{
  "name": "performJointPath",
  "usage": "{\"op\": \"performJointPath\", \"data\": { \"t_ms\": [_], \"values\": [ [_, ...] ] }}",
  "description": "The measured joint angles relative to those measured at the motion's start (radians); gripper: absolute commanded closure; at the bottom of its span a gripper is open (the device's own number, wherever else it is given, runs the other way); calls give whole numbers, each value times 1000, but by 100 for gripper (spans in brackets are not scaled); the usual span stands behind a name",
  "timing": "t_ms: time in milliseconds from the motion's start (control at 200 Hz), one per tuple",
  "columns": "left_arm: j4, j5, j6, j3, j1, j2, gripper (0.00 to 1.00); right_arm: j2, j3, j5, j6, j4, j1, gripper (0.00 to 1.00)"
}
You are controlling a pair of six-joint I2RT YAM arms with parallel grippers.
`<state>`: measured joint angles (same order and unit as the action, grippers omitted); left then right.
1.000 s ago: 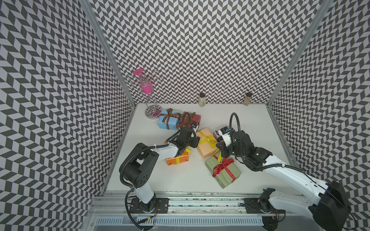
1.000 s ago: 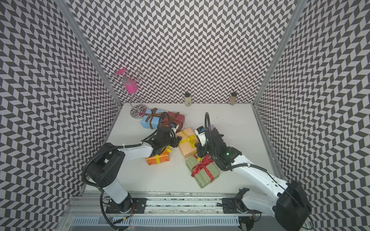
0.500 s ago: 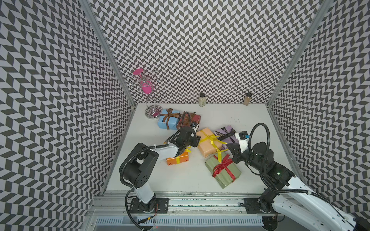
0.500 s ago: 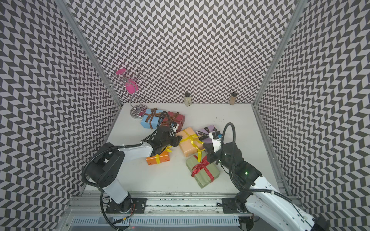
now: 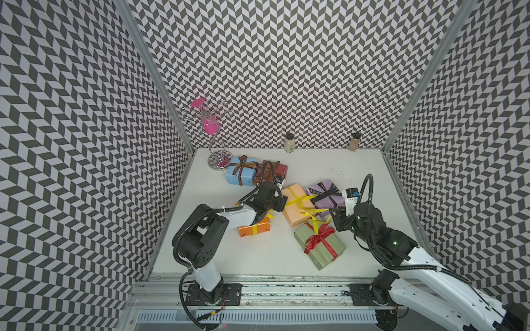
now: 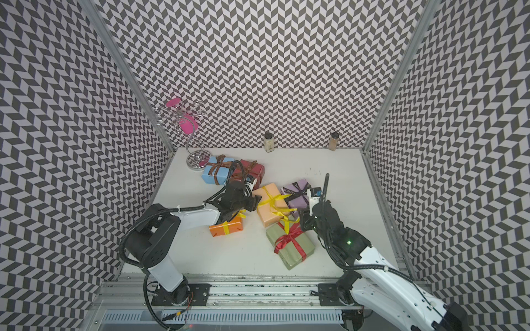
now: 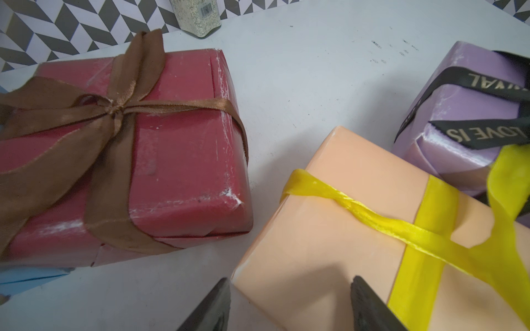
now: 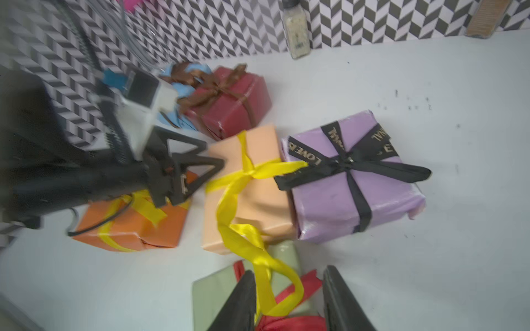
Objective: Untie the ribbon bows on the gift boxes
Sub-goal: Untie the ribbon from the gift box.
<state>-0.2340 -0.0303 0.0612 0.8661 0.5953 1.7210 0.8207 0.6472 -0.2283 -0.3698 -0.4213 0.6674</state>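
Drawn out since a second ago, the yellow ribbon [image 8: 243,239] trails off the peach box [image 5: 295,217] mid-bench onto the olive green box [image 5: 318,259] nearer the front edge. It lies slack between the parted jaws of the right tool [image 8: 289,272]. The left tool [image 7: 290,279], jaws apart, straddles the peach box's corner.

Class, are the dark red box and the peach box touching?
Apart. The left wrist view shows a strip of bare table between the dark red box and the peach box.
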Motion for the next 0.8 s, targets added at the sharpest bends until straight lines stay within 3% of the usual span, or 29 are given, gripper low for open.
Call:
{"op": "performJointPath", "data": {
  "t_ms": [185, 566, 801],
  "values": [
    [0, 0, 0, 0, 0, 0, 33, 106, 52, 6, 53, -17, 0, 47],
    [3, 0, -1, 0, 0, -3, 33, 486, 213, 284, 252, 99, 0, 60],
    [12, -1, -6, -2, 0, -10, 33, 611, 222, 351, 280, 137, 0, 56]
  ]
}}
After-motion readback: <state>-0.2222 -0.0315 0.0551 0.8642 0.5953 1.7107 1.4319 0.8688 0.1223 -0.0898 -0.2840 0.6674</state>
